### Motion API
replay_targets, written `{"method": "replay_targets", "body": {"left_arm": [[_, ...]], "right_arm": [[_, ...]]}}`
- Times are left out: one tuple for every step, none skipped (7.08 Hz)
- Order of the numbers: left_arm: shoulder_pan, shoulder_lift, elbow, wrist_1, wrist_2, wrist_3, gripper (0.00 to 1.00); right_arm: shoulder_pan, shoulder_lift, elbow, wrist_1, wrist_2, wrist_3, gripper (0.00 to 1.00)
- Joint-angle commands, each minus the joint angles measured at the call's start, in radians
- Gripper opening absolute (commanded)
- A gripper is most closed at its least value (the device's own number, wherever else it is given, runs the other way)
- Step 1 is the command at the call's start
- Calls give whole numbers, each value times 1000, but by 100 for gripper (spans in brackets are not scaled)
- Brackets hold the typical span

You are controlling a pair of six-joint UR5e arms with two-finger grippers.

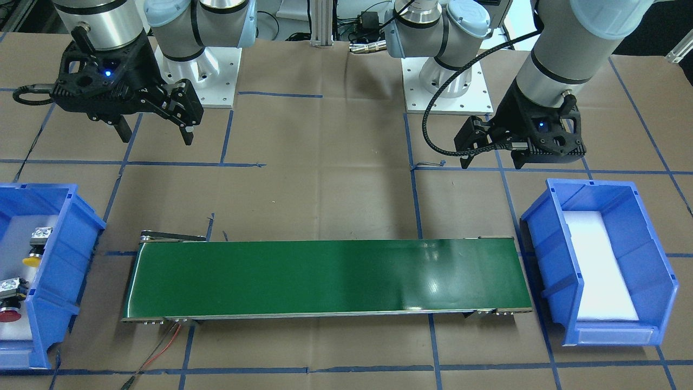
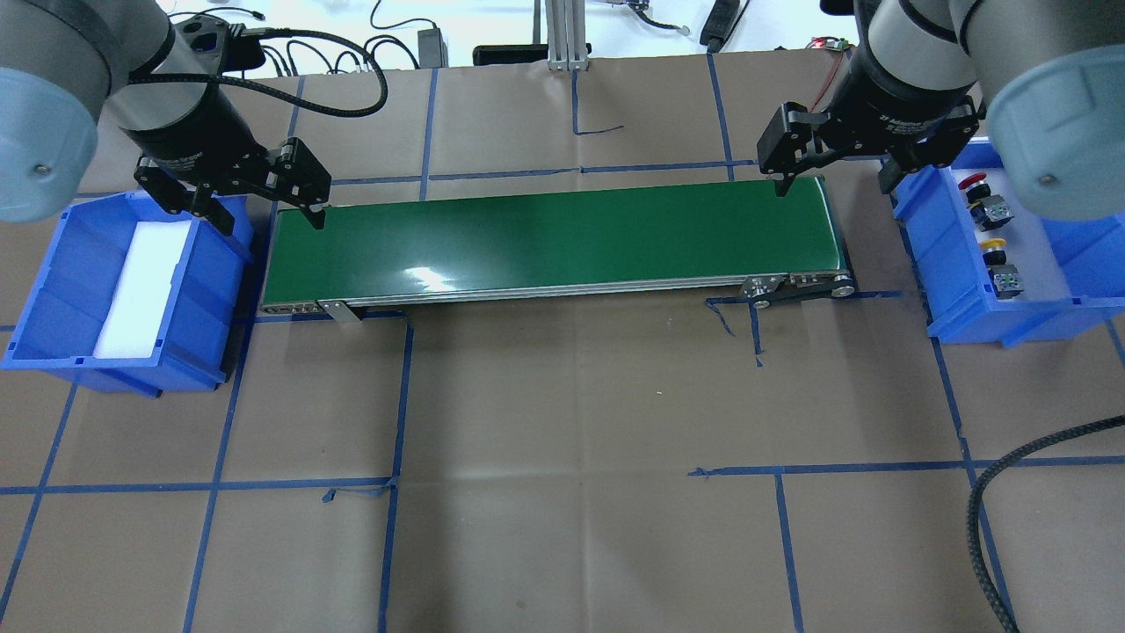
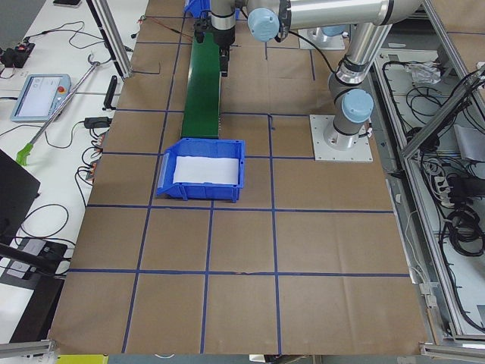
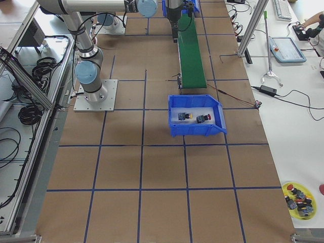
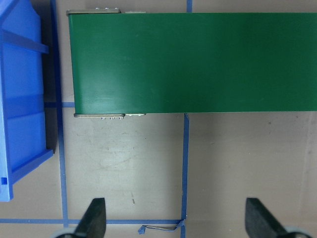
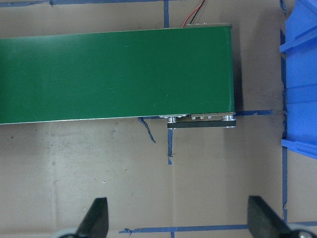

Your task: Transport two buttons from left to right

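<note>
Two buttons lie in the blue bin [image 2: 1011, 327] on my right side: the red-capped one [image 2: 972, 183] and the yellow-capped one [image 2: 991, 243], each with a grey-black body. The front view shows them too, yellow [image 1: 31, 261] and red [image 1: 9, 314]. My right gripper [image 2: 832, 185] hangs open and empty over the paper beside the conveyor's right end, just left of that bin. Also open and empty, my left gripper [image 2: 265, 220] hovers over the paper beside the conveyor's left end, near the other blue bin [image 2: 53, 264], which holds only white foam. Both wrist views show spread fingers over bare paper.
A long green conveyor belt [image 2: 554, 237] lies between the two bins, with red wires at its right end. Brown paper with blue tape lines covers the table. Off the table, a yellow dish [image 4: 298, 198] holds more parts.
</note>
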Motion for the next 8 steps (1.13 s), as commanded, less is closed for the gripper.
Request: {"method": "replay_targets", "body": {"left_arm": [[-2,0,-2,-1,0,-8,100],[-2,0,1,0,0,-8,100],[-2,-2,-3,0,0,-8,100],[-2,-2,0,0,-1,-8,100],[-2,-1,-3,0,-1,-8,100],[-2,0,0,0,-3,-8,100],[-2,1,-5,0,-1,-8,100],[-2,1,-3,0,-3,-8,100]], "right_arm": [[-1,1,9,7,-2,0,100],[-1,-2,13,8,-2,0,100],[-1,-3,13,10,-2,0,100],[-1,-6,13,19,-2,0,100],[-1,-8,12,19,0,2,100],[-1,-9,12,18,1,2,100],[-1,-10,12,18,3,3,100],[-1,-10,13,19,3,3,100]]}}
